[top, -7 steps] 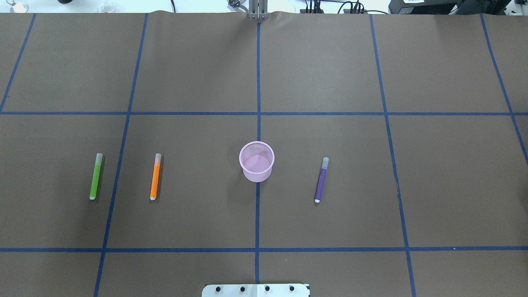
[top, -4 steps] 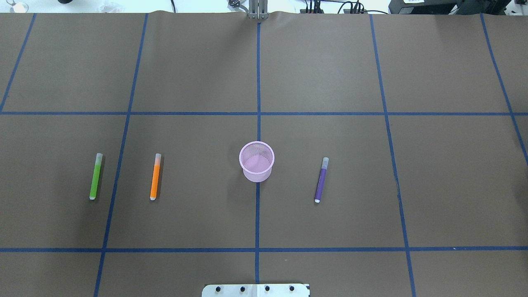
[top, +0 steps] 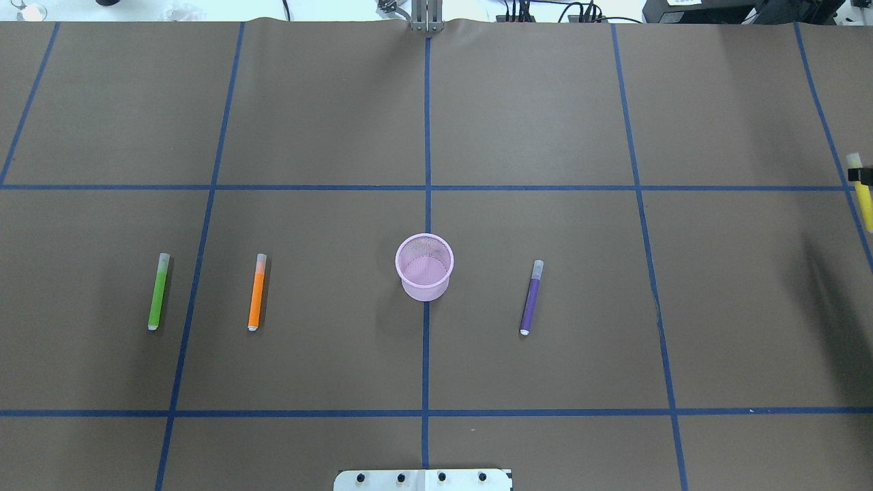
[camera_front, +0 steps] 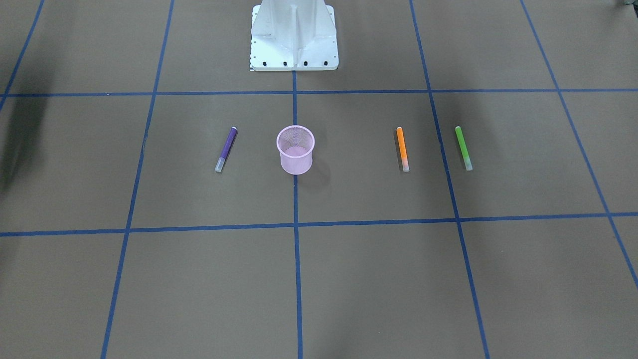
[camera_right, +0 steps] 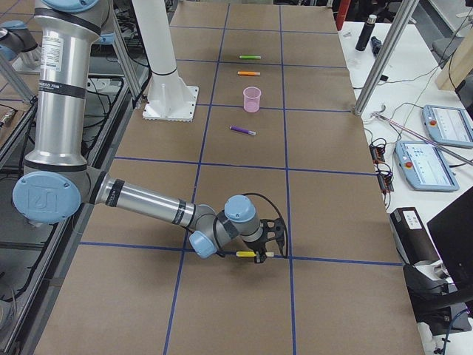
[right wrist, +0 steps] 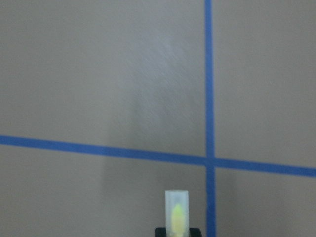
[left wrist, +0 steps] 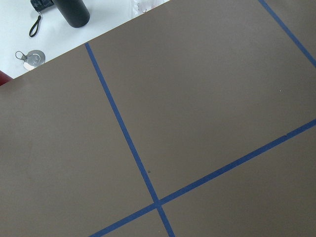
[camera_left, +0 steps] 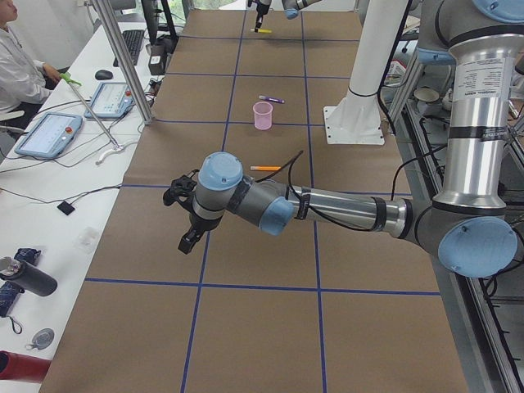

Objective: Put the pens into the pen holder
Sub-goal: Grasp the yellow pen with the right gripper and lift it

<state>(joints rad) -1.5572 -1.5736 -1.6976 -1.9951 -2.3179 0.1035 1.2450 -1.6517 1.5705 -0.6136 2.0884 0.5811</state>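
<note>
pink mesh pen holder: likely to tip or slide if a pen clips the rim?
Probably light: the pen holder is open wire mesh and empty, so a knock on the rim would likely slide it on the smooth paper cover. Tipping looks possible too, since it tapers to a narrower base. The rolled rim probably keeps it stiff.

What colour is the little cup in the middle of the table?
The pen holder is pink wire mesh, clearest in the front-facing view.

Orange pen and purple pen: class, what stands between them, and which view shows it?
The pink pen holder stands between the orange pen and the purple pen, touching neither; the overhead view shows it plainly.
</note>
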